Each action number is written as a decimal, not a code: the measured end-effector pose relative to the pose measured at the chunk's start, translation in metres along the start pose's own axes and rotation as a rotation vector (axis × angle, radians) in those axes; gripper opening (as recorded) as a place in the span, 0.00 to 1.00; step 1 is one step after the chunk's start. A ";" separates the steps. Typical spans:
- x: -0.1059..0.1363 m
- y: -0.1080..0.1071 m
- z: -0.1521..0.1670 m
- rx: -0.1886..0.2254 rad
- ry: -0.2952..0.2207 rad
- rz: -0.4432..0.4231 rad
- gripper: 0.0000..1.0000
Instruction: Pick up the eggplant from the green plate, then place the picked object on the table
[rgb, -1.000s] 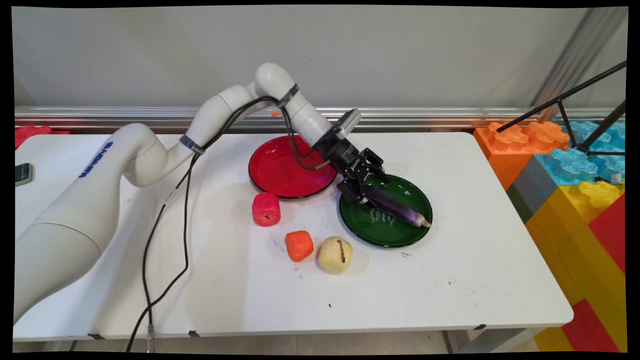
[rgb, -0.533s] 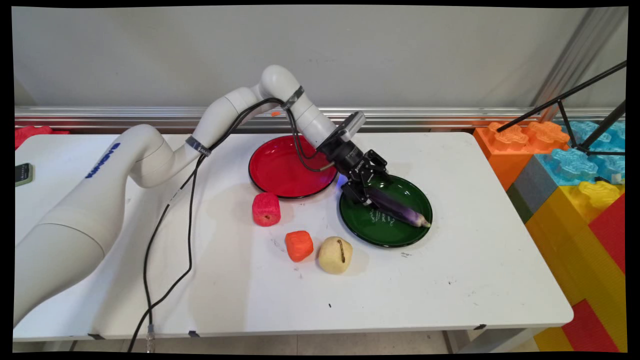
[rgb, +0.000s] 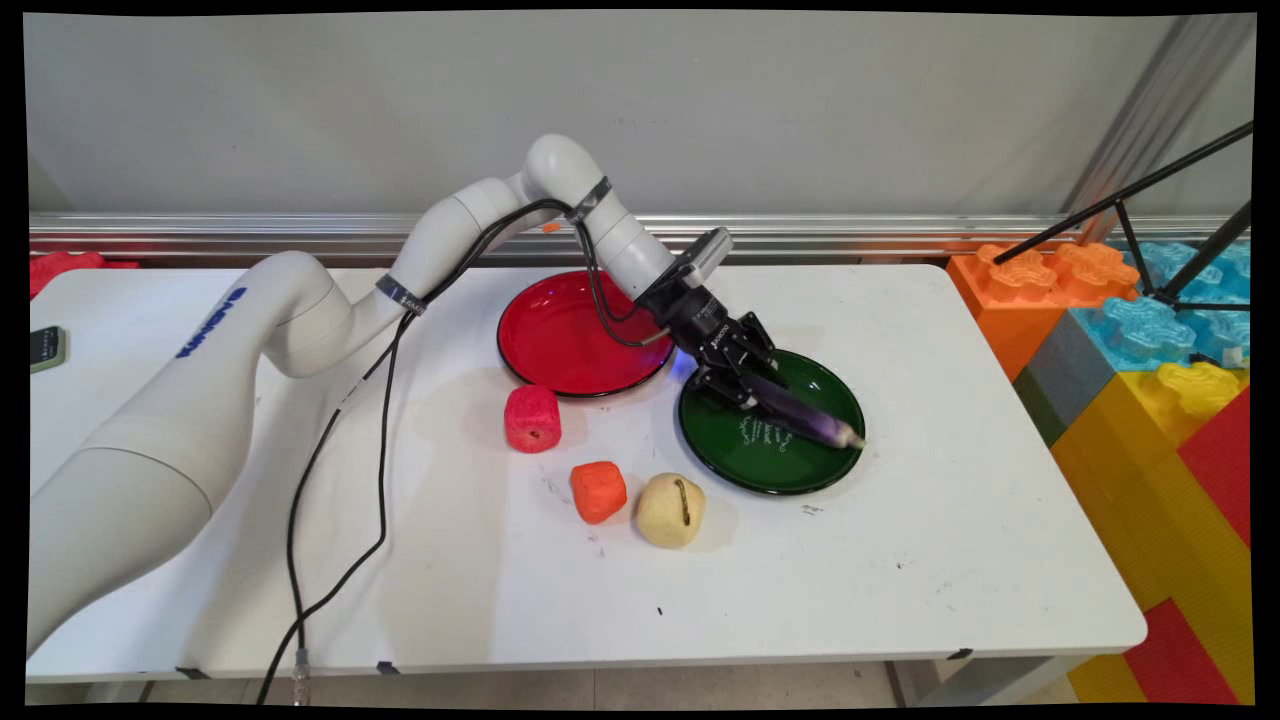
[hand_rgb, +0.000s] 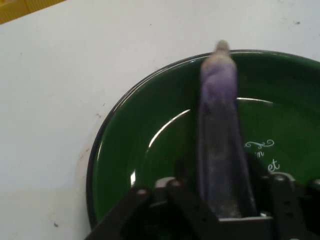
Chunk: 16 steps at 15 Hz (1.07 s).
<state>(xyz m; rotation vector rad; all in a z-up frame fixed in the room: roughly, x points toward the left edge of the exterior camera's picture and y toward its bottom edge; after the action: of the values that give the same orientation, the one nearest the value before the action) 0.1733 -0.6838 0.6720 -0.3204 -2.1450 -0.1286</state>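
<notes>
A long purple eggplant (rgb: 812, 420) lies slanted in the green plate (rgb: 775, 470), its tip pointing toward the plate's right rim. My gripper (rgb: 752, 388) reaches down over the plate's left side and is shut on the eggplant's thick end. In the hand view the eggplant (hand_rgb: 220, 125) runs straight up from between the fingers of the gripper (hand_rgb: 220, 176), over the green plate (hand_rgb: 140, 155), with its pale tip at the far rim.
A red plate (rgb: 570, 340) sits just left of the green one, under the arm. A red foam piece (rgb: 532, 418), an orange one (rgb: 598, 491) and a beige potato (rgb: 670, 510) lie in front. Big coloured blocks (rgb: 1150, 350) and a black tripod leg (rgb: 1130, 195) stand beside the table's right edge.
The fingers, spread wide around the eggplant's thick end a second ago, have closed on it. The hand has shifted a little to the right and the eggplant's tip has nudged up slightly.
</notes>
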 end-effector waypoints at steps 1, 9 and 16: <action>0.000 0.000 0.000 0.001 0.000 -0.001 0.00; 0.014 -0.001 -0.026 0.045 0.018 -0.031 0.00; 0.034 0.038 -0.076 0.084 0.077 -0.203 0.00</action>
<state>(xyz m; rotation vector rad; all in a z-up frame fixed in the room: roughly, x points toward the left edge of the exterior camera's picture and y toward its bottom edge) 0.2267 -0.6576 0.7417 -0.0479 -2.0957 -0.1636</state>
